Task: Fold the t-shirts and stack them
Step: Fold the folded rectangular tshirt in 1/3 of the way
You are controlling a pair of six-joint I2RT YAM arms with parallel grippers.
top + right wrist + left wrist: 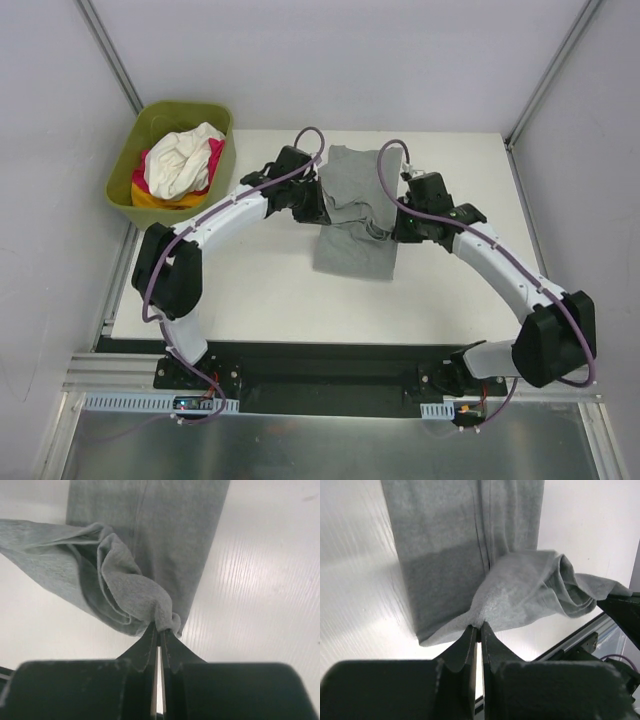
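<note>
White table (250, 290), partly folded grey t-shirt (352, 250)

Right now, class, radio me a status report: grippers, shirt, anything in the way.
Left gripper shut on grey t-shirt. Right gripper shut on it too, fabric bunched between. Other shirts in green tub; nothing blocking.

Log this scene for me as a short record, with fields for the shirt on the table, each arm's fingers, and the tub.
grey t-shirt: lying on table, fold pinched up on both sides
left fingers: shut on its left side
right fingers: shut on its right side
green tub: by table's far-left corner, holding bundled shirts, white, pink, orange
</note>
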